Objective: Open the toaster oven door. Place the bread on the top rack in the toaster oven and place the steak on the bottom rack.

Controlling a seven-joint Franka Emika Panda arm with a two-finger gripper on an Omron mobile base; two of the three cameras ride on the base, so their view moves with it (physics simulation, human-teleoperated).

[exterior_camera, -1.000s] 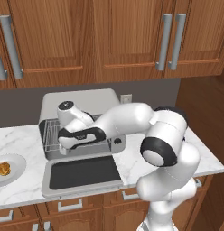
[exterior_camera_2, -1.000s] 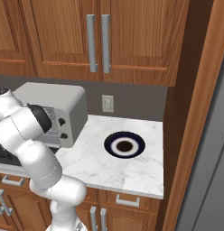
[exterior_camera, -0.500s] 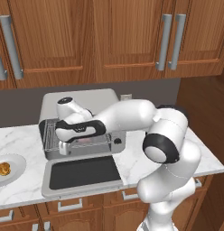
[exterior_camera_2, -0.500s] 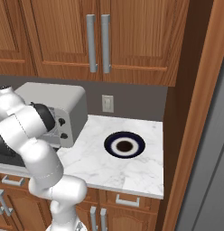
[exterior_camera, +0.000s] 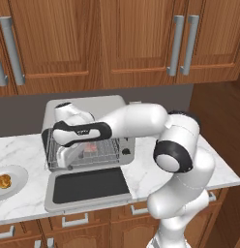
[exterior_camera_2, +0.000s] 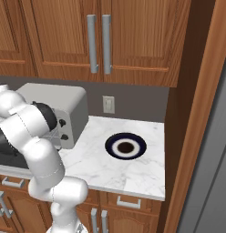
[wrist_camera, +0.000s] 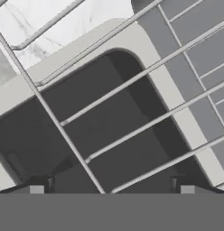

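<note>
The toaster oven (exterior_camera: pixel 88 114) stands on the counter with its door (exterior_camera: pixel 88 186) folded down flat. Inside, the pinkish steak (exterior_camera: pixel 91 147) lies on a wire rack (exterior_camera: pixel 105 150); I cannot tell which rack. The golden bread (exterior_camera: pixel 2 181) sits on a white plate (exterior_camera: pixel 15 175) at the far left. My gripper (exterior_camera: pixel 67 162) hangs at the oven's left front, pointing down. In the hand view the gripper (wrist_camera: pixel 111 191) is open with nothing between its fingertips (wrist_camera: pixel 37 189). It looks through rack wires (wrist_camera: pixel 123 88) onto the door's dark glass (wrist_camera: pixel 109 131).
In the right base view the oven (exterior_camera_2: pixel 55 104) shows two knobs (exterior_camera_2: pixel 63 123). To its right, a dark-rimmed plate (exterior_camera_2: pixel 126 147) lies on the marble counter (exterior_camera_2: pixel 133 175). Wooden cabinets hang above, and a tall wooden panel closes the right side.
The hand has drifted a little left and up at the oven's mouth, and the steak behind it has come into sight. The jaws stay wide.
</note>
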